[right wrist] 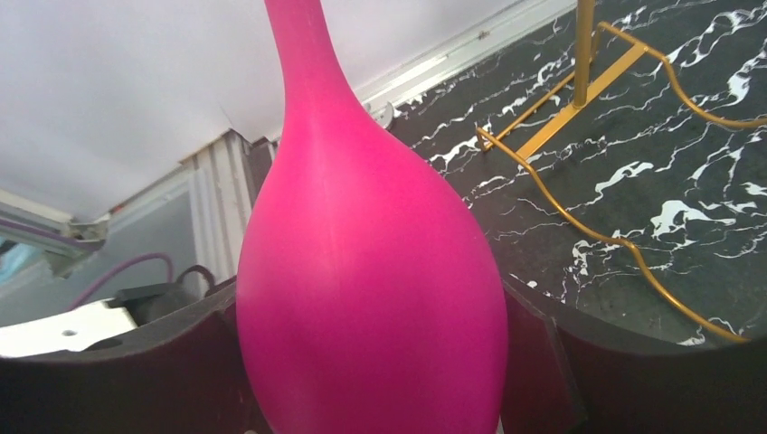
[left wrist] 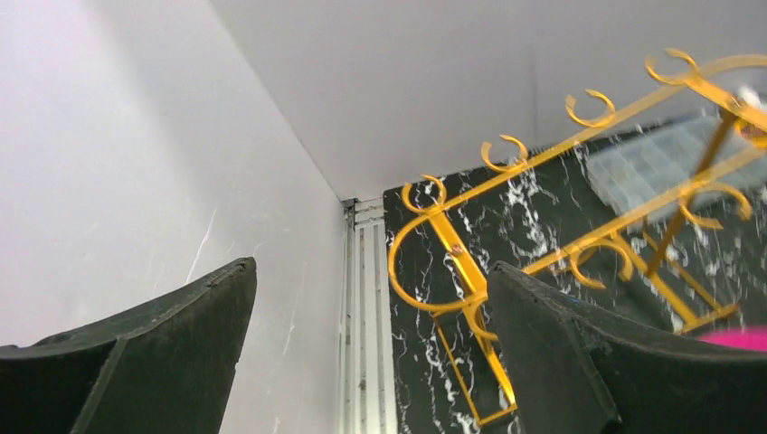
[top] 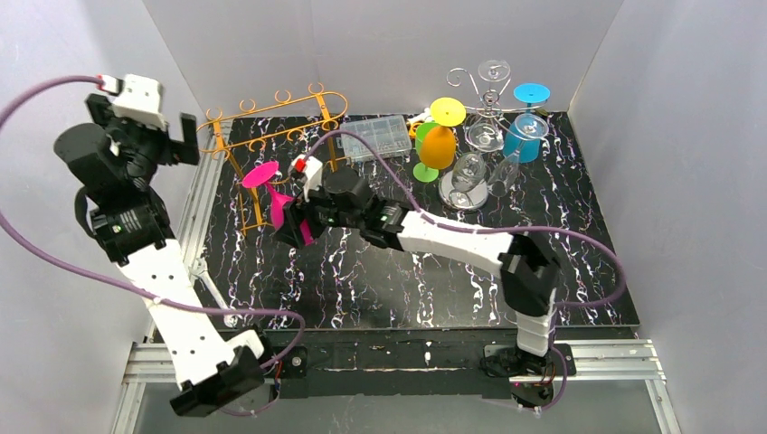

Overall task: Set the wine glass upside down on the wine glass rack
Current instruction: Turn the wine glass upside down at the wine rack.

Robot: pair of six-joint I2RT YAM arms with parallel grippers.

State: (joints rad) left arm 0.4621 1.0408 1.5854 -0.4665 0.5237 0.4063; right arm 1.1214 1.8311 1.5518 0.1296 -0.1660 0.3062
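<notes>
The wine glass [right wrist: 371, 298] looks smooth, perhaps plastic; the rack [left wrist: 461, 262], glossy metal.

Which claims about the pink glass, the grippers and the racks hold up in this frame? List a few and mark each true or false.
1. The right gripper grips the pink glass by its bowl. True.
2. The pink glass is held foot down. False: the foot is up and the bowl is below it.
3. The left gripper is open and empty. True.
4. The pink glass hangs on the gold rack with no gripper on it. False: the right gripper has it.
5. The silver rack is bare. False: glasses hang on it, one of them the blue glass.
</notes>
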